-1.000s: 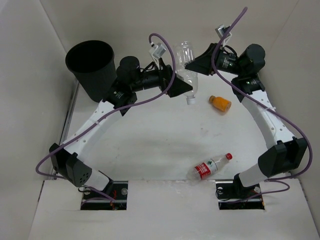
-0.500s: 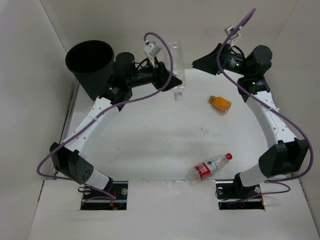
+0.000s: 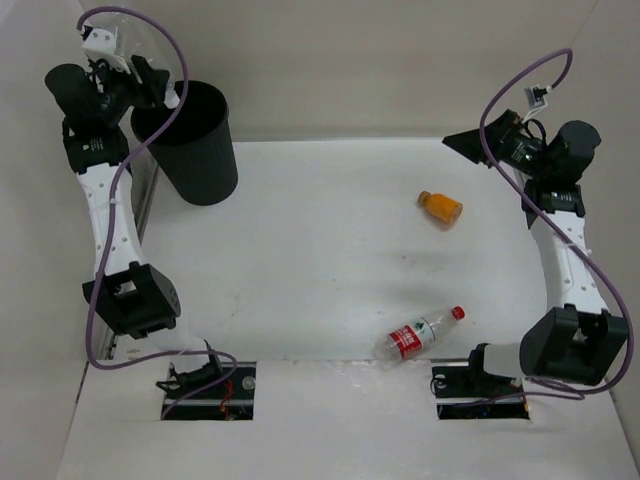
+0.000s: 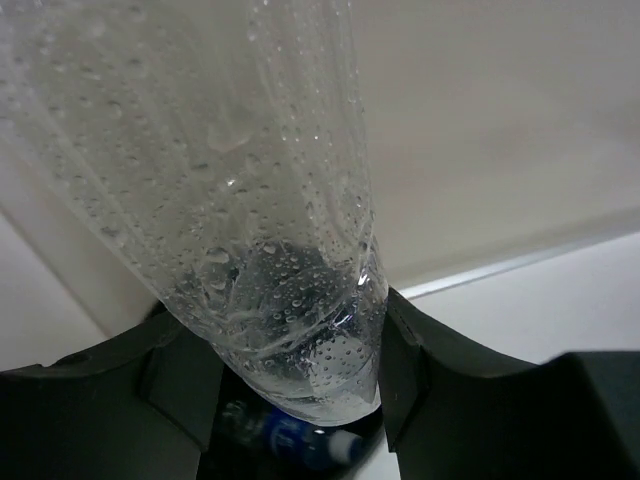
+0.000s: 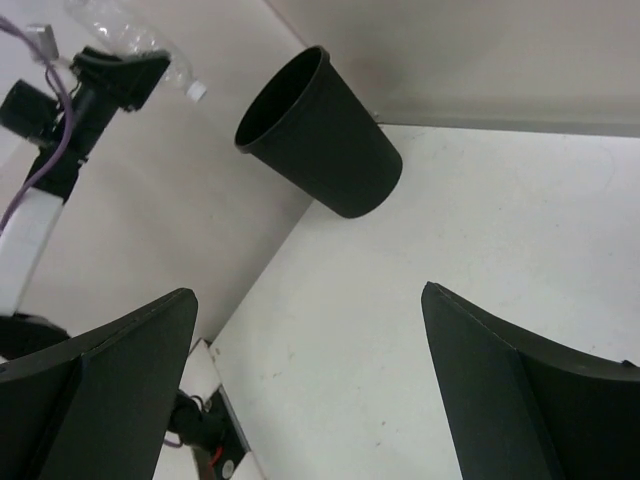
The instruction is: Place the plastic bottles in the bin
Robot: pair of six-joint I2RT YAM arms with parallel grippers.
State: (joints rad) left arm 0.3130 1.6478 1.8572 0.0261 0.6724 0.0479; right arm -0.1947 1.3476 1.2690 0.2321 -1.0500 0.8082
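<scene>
Step in hand: I have the clear unlabelled bottle (image 4: 260,200) clamped in the left tool (image 4: 290,360), raised by the rim of the bin (image 3: 200,165).
Next move: in my judgement, bring the bottle over the bin's mouth, then part the fingers.
Right tool (image 5: 308,295): spread wide, empty.
Waiting: the orange bottle (image 3: 440,206) and the red-labelled bottle (image 3: 418,335) lie on the table (image 3: 300,260).
Left wrist view only: a blue-labelled bottle (image 4: 290,440) below, probably inside the bin, though it is dim.
Right wrist view only: the held bottle's white cap (image 5: 197,90) points towards the bin.
</scene>
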